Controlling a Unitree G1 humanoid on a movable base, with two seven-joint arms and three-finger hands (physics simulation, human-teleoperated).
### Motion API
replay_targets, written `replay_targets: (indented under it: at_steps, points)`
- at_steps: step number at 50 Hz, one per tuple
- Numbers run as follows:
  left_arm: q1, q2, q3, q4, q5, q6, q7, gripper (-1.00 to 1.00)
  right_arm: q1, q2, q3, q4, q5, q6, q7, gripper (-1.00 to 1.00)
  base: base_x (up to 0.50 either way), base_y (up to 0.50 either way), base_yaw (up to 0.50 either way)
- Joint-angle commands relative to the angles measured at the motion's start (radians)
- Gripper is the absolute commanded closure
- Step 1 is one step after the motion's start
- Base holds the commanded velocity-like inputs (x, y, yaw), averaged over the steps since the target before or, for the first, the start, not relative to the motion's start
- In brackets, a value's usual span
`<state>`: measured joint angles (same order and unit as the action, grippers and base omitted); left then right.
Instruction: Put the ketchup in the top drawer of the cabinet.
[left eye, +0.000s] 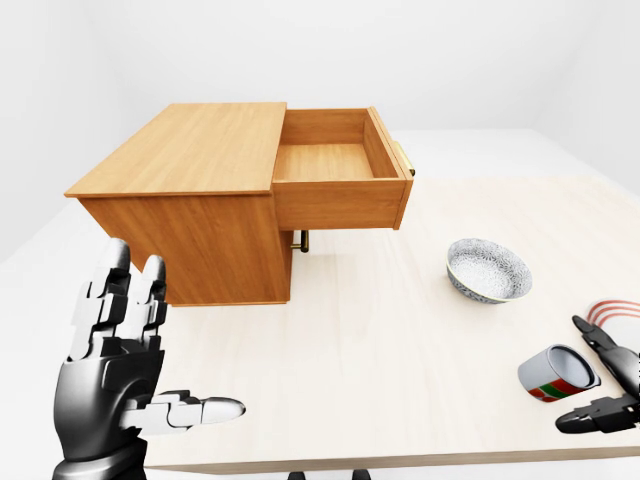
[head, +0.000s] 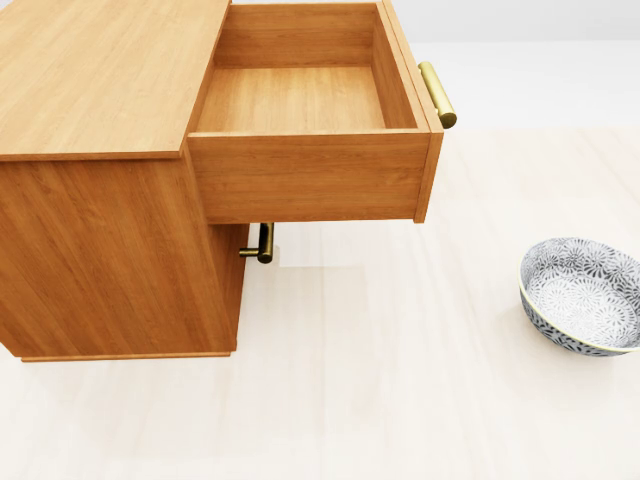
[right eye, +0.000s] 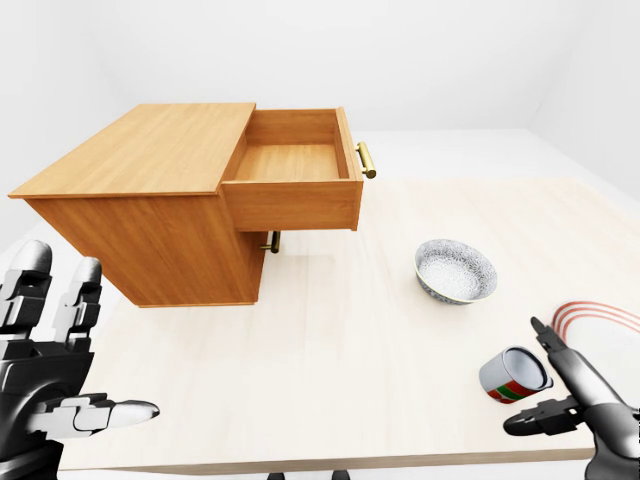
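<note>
The ketchup (right eye: 513, 376), a small container with a red and green label and a grey end, lies on its side at the lower right of the right-eye view. My right hand (right eye: 530, 378) is open, one finger above the ketchup and the thumb below it, not closed round it. The wooden cabinet (left eye: 190, 150) stands at the upper left, and its top drawer (head: 290, 100) is pulled out and empty. In the left-eye view my left hand (left eye: 165, 345) is raised at the lower left, open, and holds nothing.
A patterned grey bowl (head: 582, 293) sits on the pale table (left eye: 380, 350), right of the cabinet. A red-ringed plate (right eye: 600, 318) shows at the right edge. The top drawer's brass handle (head: 437, 94) sticks out; a lower handle (head: 263, 243) is beneath the drawer.
</note>
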<state>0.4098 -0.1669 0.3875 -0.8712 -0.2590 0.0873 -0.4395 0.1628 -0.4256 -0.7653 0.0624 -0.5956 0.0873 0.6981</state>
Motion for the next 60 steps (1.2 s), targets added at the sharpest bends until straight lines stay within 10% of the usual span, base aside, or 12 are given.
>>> replay_targets:
  at_steps: [1,18,20,21,43,60]
  points:
    - [0.000,0.000,-0.001,-0.002,0.001,0.000,0.001,-1.00,-0.001,-0.010,0.016,0.045,0.009,0.000,0.000,-1.00,0.00,0.00,0.00]
    - [0.005,-0.001,-0.011,0.005,0.010,0.000,0.001,-1.00,0.000,-0.015,0.041,0.097,0.027,0.000,0.000,-1.00,0.00,0.00,0.00]
    - [0.003,0.001,-0.008,0.005,0.007,0.000,0.003,-1.00,-0.004,-0.020,0.038,0.110,0.039,0.000,0.000,-0.06,0.00,0.00,0.00]
    - [0.001,0.001,-0.009,0.009,0.010,0.000,0.004,-1.00,0.007,-0.015,0.036,0.080,0.037,0.000,0.000,1.00,0.00,0.00,0.00]
    - [-0.002,0.007,-0.013,0.010,0.013,0.000,0.012,-1.00,0.014,0.025,0.030,-0.061,-0.023,0.000,0.000,1.00,0.00,0.00,0.00]
    - [0.005,-0.001,-0.007,0.001,0.007,0.000,0.003,-1.00,-0.011,0.128,0.006,-0.608,-0.182,0.000,0.000,1.00,0.00,0.00,0.00]
